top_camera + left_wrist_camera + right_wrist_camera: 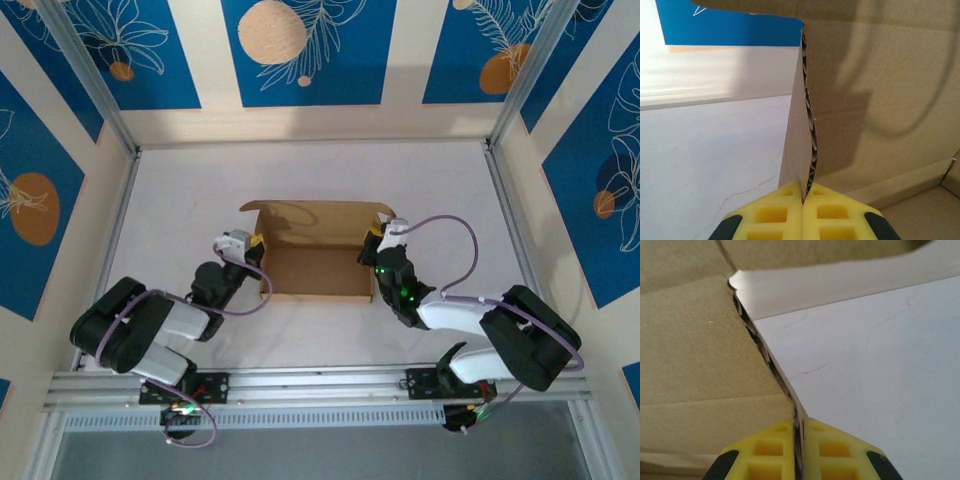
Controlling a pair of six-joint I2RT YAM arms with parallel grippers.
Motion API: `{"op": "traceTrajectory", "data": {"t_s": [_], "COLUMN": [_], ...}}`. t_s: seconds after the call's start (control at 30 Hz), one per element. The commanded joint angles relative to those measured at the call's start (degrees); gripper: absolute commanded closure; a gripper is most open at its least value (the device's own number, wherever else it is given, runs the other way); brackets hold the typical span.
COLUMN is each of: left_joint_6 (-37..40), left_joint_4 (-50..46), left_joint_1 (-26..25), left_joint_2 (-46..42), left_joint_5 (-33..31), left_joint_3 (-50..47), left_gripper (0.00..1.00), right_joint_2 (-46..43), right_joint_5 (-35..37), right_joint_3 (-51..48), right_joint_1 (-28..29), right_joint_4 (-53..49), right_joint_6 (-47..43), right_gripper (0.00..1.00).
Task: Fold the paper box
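**Both grippers pinching opposite side flaps of the paper box**

Left gripper (803,194): I see its yellow pads (774,212) clamped together on a raised cardboard flap. They are blocky, moulded with square pockets and tipped in black. The flap's raw edge runs from the pads up toward 12 o'clock, wavy, with the corrugated fluting exposed.

Right gripper (799,426): same yellow pocketed pads (835,450), clenched on the opposite flap. That thin edge runs off toward 11 o'clock and ends in a rounded corner.

The paper box (318,268) is plain brown corrugated board, matte and slightly fibrous, and sits mid-table. Its rectangular floor panel lies flat. A long wall stands up at the 12 o'clock side, with rounded tab corners at both ends. In the top view the left gripper (256,244) is on the box's 9 o'clock side and the right gripper (376,242) on its 3 o'clock side. Curved cable shadows fall across the inner face in the left wrist view.

The table (180,200) is white and smooth, with faint hairline cracks visible in the wrist views.

Thin purple cables (450,225) loop over both arms. A ribbed aluminium rail (320,382) runs along 6 o'clock. Glossy blue wall panels (300,80) with white leaf lines and orange discs surround the cell.
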Motion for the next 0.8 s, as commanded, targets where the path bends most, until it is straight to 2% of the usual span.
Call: {"op": "traceTrajectory", "data": {"t_s": [0.0,0.2,0.27,0.4,0.67,0.77], "left_joint_6": [1.99,4.44,6.36,9.34,11.02,12.76], "left_joint_4": [1.35,1.35,1.31,1.35,1.44,1.43], "left_joint_1": [-2.92,-6.60,-7.06,-7.18,-7.32,-7.25], "left_joint_2": [2.05,3.59,4.30,6.60,11.53,11.41], "left_joint_5": [-0.01,-5.89,-8.33,-12.72,-12.72,-12.90], "left_joint_3": [-0.99,-1.03,-0.11,3.73,9.48,9.42], "left_gripper": [1.00,1.00,0.95,0.96,1.00,1.00], "right_joint_2": [1.92,4.09,5.00,7.87,13.72,13.04], "right_joint_5": [0.63,1.94,1.79,0.80,-1.04,-1.17], "right_joint_3": [-2.35,-2.23,-1.34,1.10,2.82,2.55], "right_joint_1": [0.95,1.22,0.64,-0.63,-1.42,-1.17], "right_joint_4": [-1.10,-0.27,-0.14,1.50,5.76,6.56], "right_joint_6": [4.29,4.85,4.91,4.35,5.48,4.48], "right_gripper": [1.00,1.00,1.00,1.00,0.97,0.92]}}
